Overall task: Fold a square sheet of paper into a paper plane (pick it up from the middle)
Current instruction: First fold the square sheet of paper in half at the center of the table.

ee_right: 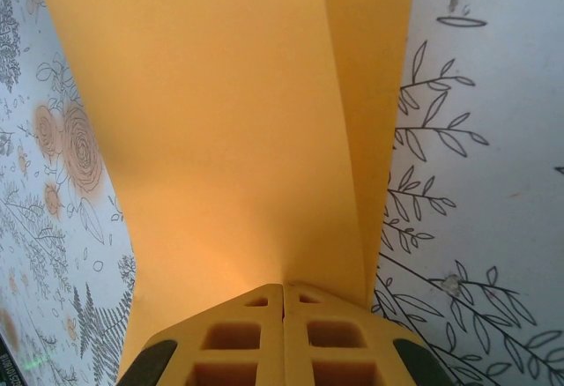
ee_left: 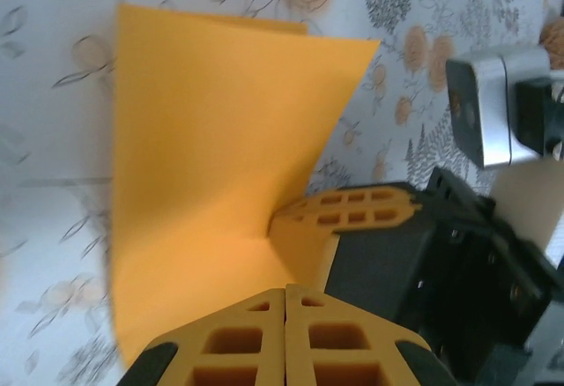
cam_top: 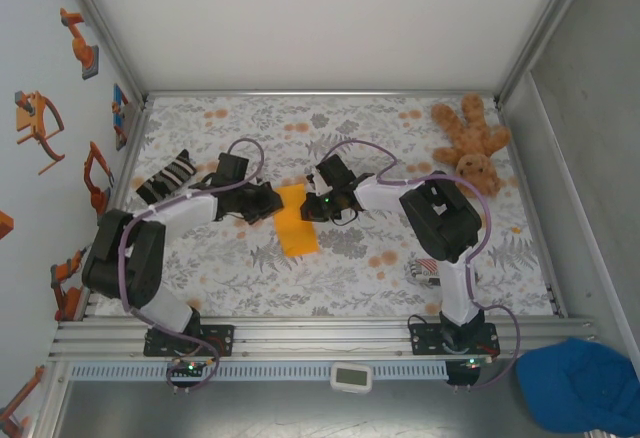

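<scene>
Top view: the orange sheet (cam_top: 295, 223) is mid-table (cam_top: 300, 128), between my two arms. It's creased into a narrow strip, longer than wide, and sits skewed. My left pincer (cam_top: 272, 201) and right pincer (cam_top: 312, 205) meet at its far end, one on each side, only the right one touching the paper. The teddy (cam_top: 472, 143) is in the far right corner and the red-and-white striped packet (cam_top: 428, 270) is by my right arm. A black-and-white striped object (cam_top: 165, 178) lies far left. All three are well apart from the sheet. A blue cap (cam_top: 585, 383) lies off the table, near right.

Left wrist: my left pincer (ee_left: 285, 293) is pressed together, empty, above the sheet. The paper fans out flat and smooth, with a second layer peeking out along the far edge. My right pincer (ee_left: 286, 218) comes in from the right, its tip against the same paper.

Right wrist: my right pincer (ee_right: 283, 289) is pressed together with the sheet (ee_right: 229, 122) running straight into the seam. There are two layers, with one sharp lengthwise crease to the right of centre. I see no tears.
</scene>
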`<state>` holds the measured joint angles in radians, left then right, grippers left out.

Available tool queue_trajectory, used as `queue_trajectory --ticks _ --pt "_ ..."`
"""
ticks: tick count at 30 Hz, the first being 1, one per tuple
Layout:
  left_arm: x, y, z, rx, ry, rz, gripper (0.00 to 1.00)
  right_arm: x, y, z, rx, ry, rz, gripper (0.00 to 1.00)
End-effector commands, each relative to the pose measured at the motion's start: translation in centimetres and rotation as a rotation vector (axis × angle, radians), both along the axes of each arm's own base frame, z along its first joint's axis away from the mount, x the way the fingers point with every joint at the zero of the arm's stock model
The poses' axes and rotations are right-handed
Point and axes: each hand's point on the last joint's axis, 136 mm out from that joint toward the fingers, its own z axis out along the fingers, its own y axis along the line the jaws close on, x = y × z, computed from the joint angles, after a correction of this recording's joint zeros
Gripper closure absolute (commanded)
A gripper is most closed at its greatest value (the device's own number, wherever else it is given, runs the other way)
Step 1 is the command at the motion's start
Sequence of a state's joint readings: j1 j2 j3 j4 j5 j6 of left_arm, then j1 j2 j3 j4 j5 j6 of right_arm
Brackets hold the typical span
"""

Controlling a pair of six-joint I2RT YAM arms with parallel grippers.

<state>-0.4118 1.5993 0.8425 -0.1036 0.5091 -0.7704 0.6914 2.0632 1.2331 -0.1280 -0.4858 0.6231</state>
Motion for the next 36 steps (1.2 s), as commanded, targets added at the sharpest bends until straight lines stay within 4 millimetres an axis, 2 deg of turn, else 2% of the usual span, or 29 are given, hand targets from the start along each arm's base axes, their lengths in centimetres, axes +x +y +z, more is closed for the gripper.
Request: queue_trajectory --ticks 1,4,8,12,18,22,25,28,30,33,36 --pt "1.1 -1.7 -0.3 -0.078 0.014 -0.002 0.94 -5.2 -9.8 -10.0 -0.464 0.208 -0.058 1.0" --pt "1.0 -1.9 -1.9 -0.078 0.05 -0.003 0.94 -5.2 -9.7 -9.9 -0.462 0.21 -0.06 1.0" --pt "0.1 -1.0 -4.4 -0.045 0.091 -0.002 0.94 -5.3 -9.8 -10.1 -0.467 0.214 -0.06 1.0" --pt "-0.4 0.7 -6.5 -0.007 0.11 0.02 0.94 -5.5 -10.1 -10.3 -0.481 0.219 -0.06 1.0" --pt "-0.2 3.7 -8.4 0.044 0.144 0.074 0.94 -5.8 -10.6 -10.7 -0.501 0.225 -0.06 1.0" --pt "0.7 6.6 -8.3 0.05 0.145 0.156 0.94 -5.8 -10.9 -10.8 -0.512 0.222 -0.062 1.0" --pt "1.9 7.4 -6.3 0.031 0.094 0.205 0.94 -5.9 -11.0 -10.7 -0.513 0.22 -0.062 1.0" --pt "3.0 6.5 -3.5 -0.025 0.023 0.203 0.94 -5.9 -10.9 -10.7 -0.512 0.221 -0.061 1.0" --pt "3.4 4.9 -1.9 -0.087 -0.008 0.18 0.94 -5.8 -10.8 -10.6 -0.508 0.22 -0.062 1.0" --pt "3.1 2.1 -1.4 -0.141 -0.003 0.14 0.94 -5.7 -10.7 -10.7 -0.505 0.221 -0.065 1.0" --pt "3.0 -0.3 -2.6 -0.147 0.023 0.104 0.94 -5.8 -10.6 -10.8 -0.499 0.23 -0.069 1.0"
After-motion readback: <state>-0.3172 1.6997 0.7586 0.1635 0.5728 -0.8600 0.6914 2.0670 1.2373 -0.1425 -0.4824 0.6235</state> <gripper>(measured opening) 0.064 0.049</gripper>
